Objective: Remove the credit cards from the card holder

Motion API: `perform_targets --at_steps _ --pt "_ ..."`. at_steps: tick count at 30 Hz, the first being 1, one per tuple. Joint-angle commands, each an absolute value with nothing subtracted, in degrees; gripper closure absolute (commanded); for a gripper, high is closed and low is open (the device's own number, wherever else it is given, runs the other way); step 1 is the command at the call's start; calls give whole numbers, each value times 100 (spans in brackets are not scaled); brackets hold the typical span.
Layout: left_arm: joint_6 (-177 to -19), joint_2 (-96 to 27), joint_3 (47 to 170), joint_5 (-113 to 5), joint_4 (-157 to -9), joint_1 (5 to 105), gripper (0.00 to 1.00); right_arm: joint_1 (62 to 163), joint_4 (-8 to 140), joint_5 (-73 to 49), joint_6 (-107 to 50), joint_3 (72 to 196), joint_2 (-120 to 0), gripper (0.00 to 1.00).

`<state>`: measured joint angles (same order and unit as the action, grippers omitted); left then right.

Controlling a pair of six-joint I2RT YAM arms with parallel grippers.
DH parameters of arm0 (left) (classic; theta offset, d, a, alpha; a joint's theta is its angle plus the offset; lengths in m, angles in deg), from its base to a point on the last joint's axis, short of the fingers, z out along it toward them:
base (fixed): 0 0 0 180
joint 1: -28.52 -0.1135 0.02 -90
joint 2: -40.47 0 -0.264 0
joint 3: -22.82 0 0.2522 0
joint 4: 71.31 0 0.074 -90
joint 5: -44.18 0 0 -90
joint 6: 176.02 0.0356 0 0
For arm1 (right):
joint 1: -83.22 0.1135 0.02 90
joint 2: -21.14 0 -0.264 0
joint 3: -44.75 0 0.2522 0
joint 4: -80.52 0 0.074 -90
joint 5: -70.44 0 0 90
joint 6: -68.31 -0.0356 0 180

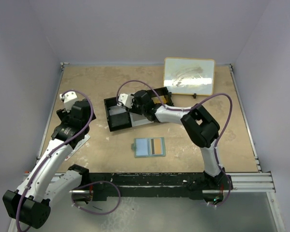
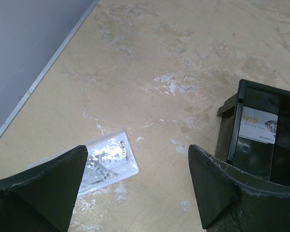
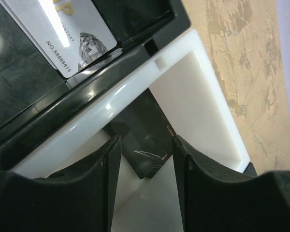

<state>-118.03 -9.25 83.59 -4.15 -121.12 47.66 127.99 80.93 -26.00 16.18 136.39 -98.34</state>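
The card holder [image 1: 150, 146] lies open on the table, light blue inside, with the orange-tan card [image 1: 157, 146] in its right side. The dark card [image 3: 147, 145] lies tilted in the white compartment of the black-and-white tray [image 1: 117, 122]. My right gripper [image 3: 146, 145] hovers just over that card with its jaws apart, one finger on either side of it; it also shows in the top view [image 1: 137, 107]. My left gripper [image 2: 135, 164] is open and empty over bare table at the left [image 1: 73, 110].
A white VIP card [image 3: 72, 43] lies in the tray's black compartment, also seen from the left wrist [image 2: 258, 126]. A clear packet holding a protractor [image 2: 101, 162] lies under the left gripper. An orange-framed board [image 1: 189, 76] stands at the back right.
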Motion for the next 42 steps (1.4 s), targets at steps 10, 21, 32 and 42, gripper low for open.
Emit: perform_targets --at_steps 10,21,32,42 --pt "-11652 -880 8358 -613 -11860 4736 18 12592 8634 -4976 -2234 12434 -6798 21" --pt "-11447 -951 8303 -1390 -11650 4736 18 12471 7351 -2784 -5649 9772 -4166 0" --pt "-11196 -1277 8063 -4804 -10778 4993 29 12589 8086 -791 -8386 7213 -2614 14" --pt "-11721 -2422 8137 -3754 -10192 7483 28 12620 7693 -955 -8549 6984 -2806 18"
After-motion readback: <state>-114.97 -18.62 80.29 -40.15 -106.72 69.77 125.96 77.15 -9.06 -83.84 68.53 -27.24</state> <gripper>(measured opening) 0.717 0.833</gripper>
